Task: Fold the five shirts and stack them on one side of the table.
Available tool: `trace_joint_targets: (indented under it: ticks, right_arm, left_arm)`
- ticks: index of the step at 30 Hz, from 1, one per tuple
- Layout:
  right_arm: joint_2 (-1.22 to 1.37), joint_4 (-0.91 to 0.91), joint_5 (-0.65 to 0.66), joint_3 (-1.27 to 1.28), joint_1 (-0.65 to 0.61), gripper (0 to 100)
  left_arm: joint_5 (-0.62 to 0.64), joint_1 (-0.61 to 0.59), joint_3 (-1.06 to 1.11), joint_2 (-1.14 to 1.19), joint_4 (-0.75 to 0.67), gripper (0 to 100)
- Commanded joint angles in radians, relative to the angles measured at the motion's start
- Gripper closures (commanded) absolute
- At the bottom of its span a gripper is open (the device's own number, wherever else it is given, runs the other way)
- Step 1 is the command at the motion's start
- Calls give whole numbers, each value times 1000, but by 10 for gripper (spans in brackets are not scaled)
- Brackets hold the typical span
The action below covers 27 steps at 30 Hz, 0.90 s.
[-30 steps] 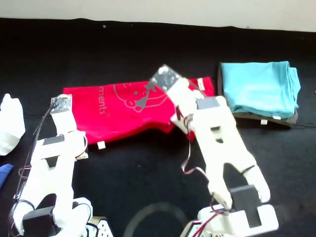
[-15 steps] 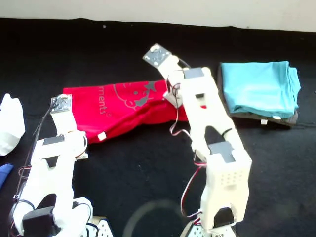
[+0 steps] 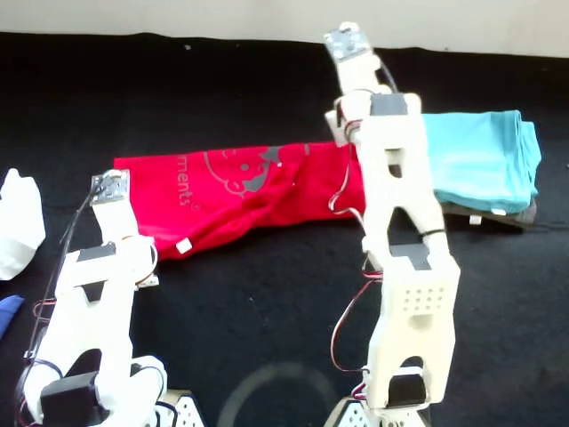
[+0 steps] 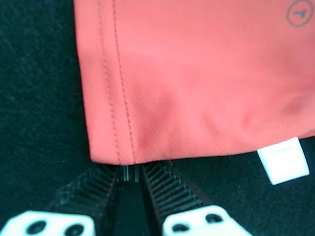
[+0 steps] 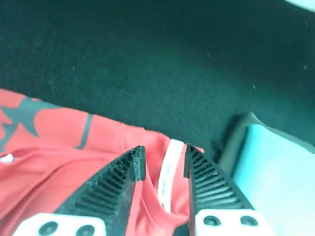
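A red shirt (image 3: 231, 191) with a dark print lies spread and rumpled across the middle of the black table (image 3: 267, 294). My left gripper (image 3: 142, 252) sits at its near left corner, and in the left wrist view the left gripper (image 4: 129, 173) is shut on the hem of the red shirt (image 4: 197, 73). My right arm stretches far back; the right gripper (image 3: 343, 140) is at the shirt's right end. There the right gripper (image 5: 162, 162) is part open over red shirt (image 5: 49, 142) cloth with a white strip. A folded teal shirt (image 3: 480, 160) lies just right of it.
The teal shirt rests on a dark folded shirt (image 3: 484, 213) at the right side. A white garment (image 3: 18, 222) and a blue one (image 3: 7, 311) lie at the left edge. A white tag (image 4: 283, 160) hangs at the red shirt's near hem.
My right arm has swung from over the shirt's middle back to its far edge, near the teal stack. The left arm has not moved.
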Motion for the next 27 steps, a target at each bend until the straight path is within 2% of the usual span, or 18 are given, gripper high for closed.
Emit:
trace_joint_targets:
  ticks: [1,4,10,20,27]
  right_arm:
    - [-5,176,-12,-108,-7,888]
    - [-5,274,-12,-153,-41,996]
    - [-4,366,-12,-174,-148,993]
    - [84,124,-18,-97,-418,992]
    - [211,127,-18,-101,-479,992]
  left_arm:
    - [3,12,-1,-19,-14,990]
    - [3,12,-1,-19,-14,990]
    - [2,12,-1,-19,-14,990]
    - [2,12,-1,-19,-14,990]
    - [0,12,-1,-19,-12,990]
